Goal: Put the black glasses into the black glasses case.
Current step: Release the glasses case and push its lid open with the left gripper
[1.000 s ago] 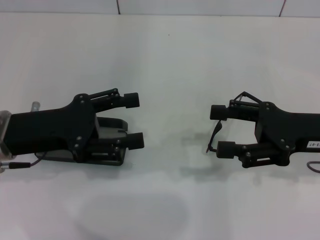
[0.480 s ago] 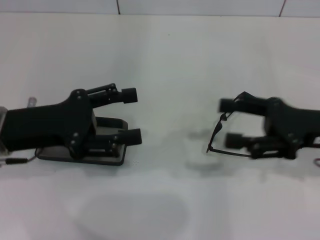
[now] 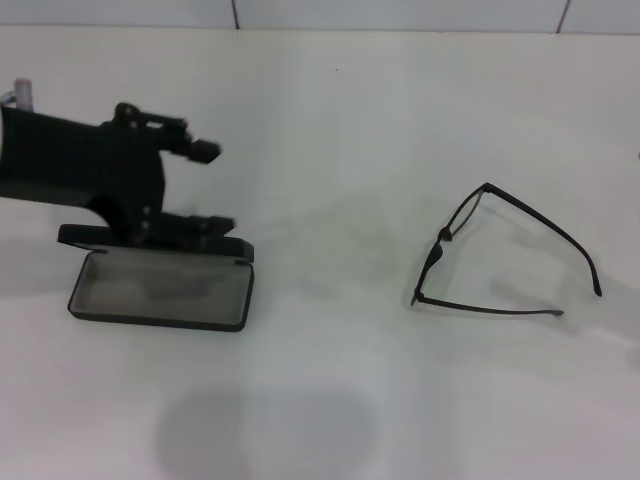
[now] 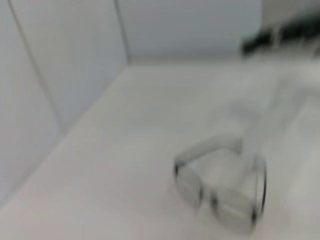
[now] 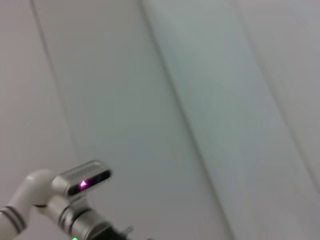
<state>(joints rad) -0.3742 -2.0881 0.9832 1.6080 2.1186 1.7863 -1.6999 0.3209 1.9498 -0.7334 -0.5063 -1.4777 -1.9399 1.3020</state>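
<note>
The black glasses case [image 3: 160, 290] lies open on the white table [image 3: 330, 400] at the robot's left, grey lining upward; the black glasses [image 3: 500, 255] lie well apart from it at the right, temples unfolded, held by nothing. The left gripper [image 3: 205, 185] is raised over the far edge of the case, its fingers spread wide and empty; the right gripper is not visible in the head view, and the right wrist view shows only wall and a white robot arm with a camera, so its finger state cannot be told.

The step in hand is judged to be the pickup of the glasses; nothing is yet placed. A grasp at the bridge or front rim is recommended, not at a thin temple, which may flex or slip; the lenses should be spared from the pads; the frame should be lowered level, long axis aligned with the case, temples inside the rim.
</note>
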